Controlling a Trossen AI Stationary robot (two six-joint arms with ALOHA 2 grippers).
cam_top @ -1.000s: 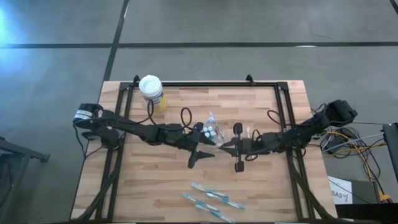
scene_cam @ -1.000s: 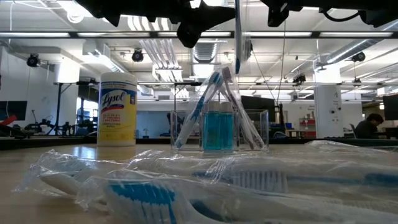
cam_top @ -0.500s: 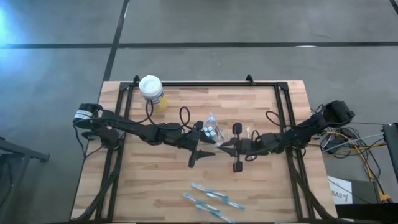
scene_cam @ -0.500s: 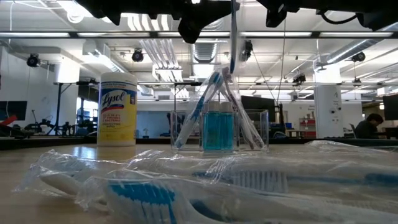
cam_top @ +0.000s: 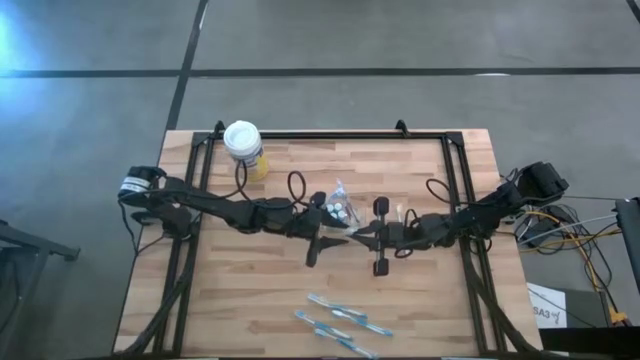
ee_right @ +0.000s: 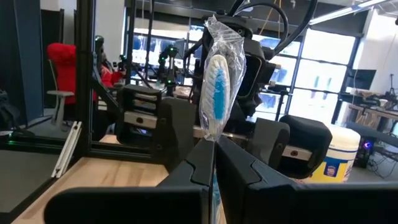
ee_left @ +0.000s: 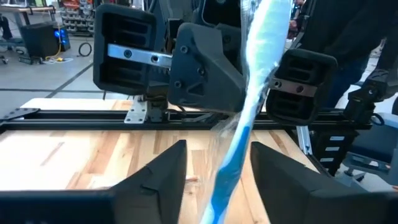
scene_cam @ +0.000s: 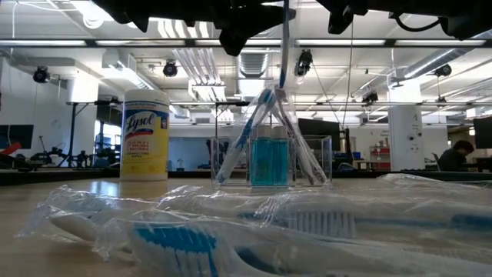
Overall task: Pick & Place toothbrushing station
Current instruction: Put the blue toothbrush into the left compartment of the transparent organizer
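My right gripper [ee_right: 214, 149] is shut on a wrapped blue-and-white toothbrush [ee_right: 216, 87], which it holds upright over the table's middle. My left gripper [ee_left: 217, 171] faces it, open, with one finger on each side of the brush's handle [ee_left: 231, 168]. Whether those fingers touch the handle, I cannot tell. In the high view the two grippers meet at the table's middle [cam_top: 347, 237]. Just beyond them stands a clear holder [scene_cam: 270, 161] with small bottles of blue liquid inside and toothbrushes leaning in it. Several wrapped toothbrushes [cam_top: 340, 322] lie flat near the front edge. My right gripper pinches the wrapped toothbrush between its two fingers, on the handle just below the bristle head [ee_right: 212, 138]. The fingers come about level from the table's right and lie across the brush. The brush stands upright, head up. Its lower end [scene_cam: 284, 73] hangs clear above the holder.
A yellow canister with a white lid [cam_top: 243, 145] stands at the far left of the wooden table [cam_top: 230, 290]. A black frame [cam_top: 330, 133] runs along the table's far and side edges. Bare wood lies between the grippers and the wrapped brushes.
My right gripper has carried the held toothbrush a little toward the table's left, nearer my left gripper. The brush stays upright, clear of the holder.
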